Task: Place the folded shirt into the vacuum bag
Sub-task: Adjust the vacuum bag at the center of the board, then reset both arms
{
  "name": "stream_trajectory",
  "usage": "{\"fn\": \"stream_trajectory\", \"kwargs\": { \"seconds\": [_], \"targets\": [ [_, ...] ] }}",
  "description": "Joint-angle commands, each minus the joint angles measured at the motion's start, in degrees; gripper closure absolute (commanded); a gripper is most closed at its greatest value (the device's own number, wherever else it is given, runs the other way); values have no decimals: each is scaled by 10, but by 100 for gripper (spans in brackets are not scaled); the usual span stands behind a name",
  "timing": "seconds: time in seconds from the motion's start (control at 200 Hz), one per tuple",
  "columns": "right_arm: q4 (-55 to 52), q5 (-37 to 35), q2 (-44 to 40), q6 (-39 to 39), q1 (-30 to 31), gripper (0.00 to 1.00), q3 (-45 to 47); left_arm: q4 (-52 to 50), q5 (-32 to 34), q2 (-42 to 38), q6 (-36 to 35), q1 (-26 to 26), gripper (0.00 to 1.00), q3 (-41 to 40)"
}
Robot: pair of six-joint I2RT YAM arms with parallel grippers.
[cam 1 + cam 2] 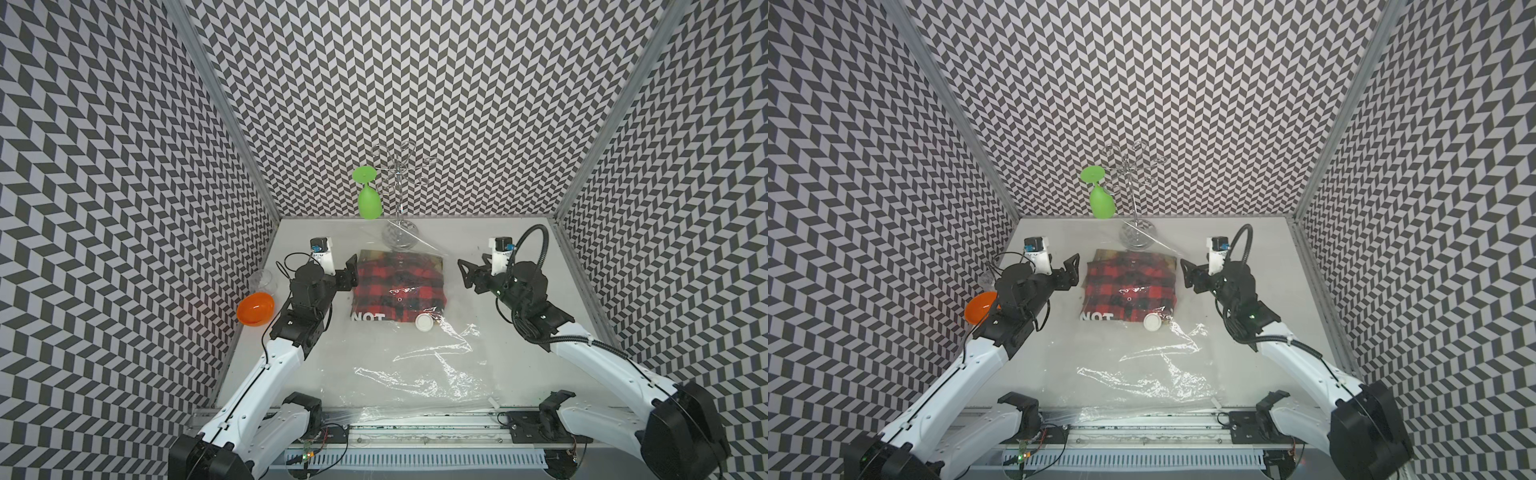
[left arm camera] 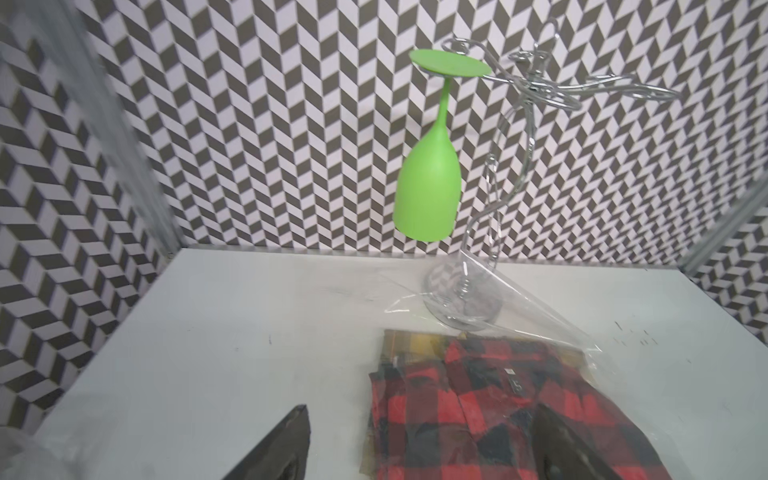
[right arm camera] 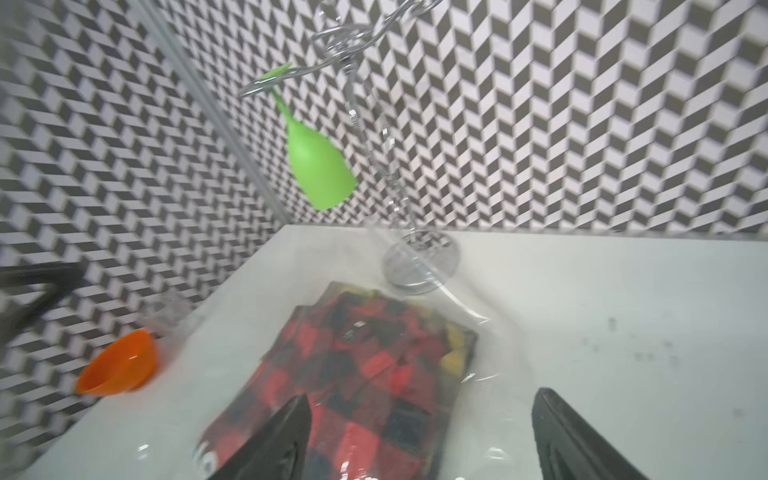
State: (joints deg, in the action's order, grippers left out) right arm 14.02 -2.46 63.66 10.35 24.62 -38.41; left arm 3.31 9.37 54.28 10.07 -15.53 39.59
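The folded red-and-black plaid shirt (image 1: 399, 286) (image 1: 1129, 286) lies at the far middle of the table, under the crinkled film of the clear vacuum bag (image 1: 415, 370) (image 1: 1142, 374). The bag's round white valve cap (image 1: 424, 322) (image 1: 1152, 322) sits at the shirt's near edge. The bag stretches from there toward the front rail. My left gripper (image 1: 351, 272) (image 1: 1073, 270) (image 2: 422, 411) stands open at the shirt's left edge. My right gripper (image 1: 471, 266) (image 1: 1192, 268) (image 3: 422, 397) stands open at its right edge. Neither holds anything. In the wrist views the shirt (image 2: 478, 399) (image 3: 365, 353) shows through the film.
A chrome glass rack (image 1: 399, 232) stands just behind the shirt, and the bag's far edge lies over its base. A green wine glass (image 1: 369, 203) hangs upside down from it. An orange bowl (image 1: 255, 308) and a clear glass (image 1: 264, 280) sit by the left wall.
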Motion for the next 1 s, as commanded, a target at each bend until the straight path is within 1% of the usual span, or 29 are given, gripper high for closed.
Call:
{"fn": "stream_trajectory", "kwargs": {
  "seconds": [0.0, 0.055, 0.085, 0.11, 0.14, 0.19, 0.26, 0.315, 0.371, 0.476, 0.541, 0.621, 0.701, 0.791, 0.836, 0.861, 0.906, 0.941, 0.961, 0.996],
  "targets": [
    [69, -156, -38, -71, -60, 14, 22, 86, 133, -23, -7, -5, 17, -32],
    [107, -223, -49, -99, -88, 14, 61, 153, 187, -38, -30, -5, 16, -81],
    [145, -244, -49, -119, -98, 14, 88, 200, 213, -39, -42, -3, 16, -111],
    [171, -257, -44, -134, -102, 15, 108, 232, 223, -37, -47, 3, 17, -130],
    [200, -271, -36, -147, -104, 15, 126, 244, 213, -33, -35, 22, 18, -138],
    [212, -287, -20, -143, -104, 15, 137, 238, 179, -26, 9, 55, 20, -134],
    [214, -299, -3, -119, -106, 15, 145, 258, 174, -16, 15, 83, 22, -143],
    [275, -298, 17, -119, -112, 16, 169, 284, 204, -12, 17, 86, 23, -164],
    [344, -306, 47, -118, -115, 16, 193, 325, 208, -7, 20, 86, 23, -188],
    [405, -315, 116, -120, -116, 16, 204, 388, 226, 33, 6, 84, 22, -224],
    [411, -302, 133, -114, -119, 16, 207, 443, 203, 67, -17, 86, 21, -246],
    [449, -272, 143, -105, -127, 14, 222, 484, 163, 132, -35, 94, 20, -248],
    [468, -237, 154, -92, -146, 14, 228, 520, 141, 191, -63, 96, 19, -248],
    [483, -195, 157, -85, -172, 14, 231, 597, 102, 238, -84, 110, 18, -263],
    [505, -178, 162, -75, -188, 14, 240, 611, 87, 247, -84, 116, 17, -262],
    [517, -171, 166, -68, -196, 14, 246, 610, 63, 250, -77, 126, 17, -261],
    [550, -161, 179, -60, -207, 14, 252, 644, 33, 264, -71, 138, 17, -271],
    [581, -147, 192, -57, -214, 14, 276, 668, 12, 280, -69, 146, 17, -277],
    [592, -141, 197, -60, -214, 14, 278, 678, 4, 288, -68, 148, 13, -278],
    [586, -123, 202, -69, -215, 14, 275, 703, -7, 301, -69, 151, 12, -284]
  ]
}}
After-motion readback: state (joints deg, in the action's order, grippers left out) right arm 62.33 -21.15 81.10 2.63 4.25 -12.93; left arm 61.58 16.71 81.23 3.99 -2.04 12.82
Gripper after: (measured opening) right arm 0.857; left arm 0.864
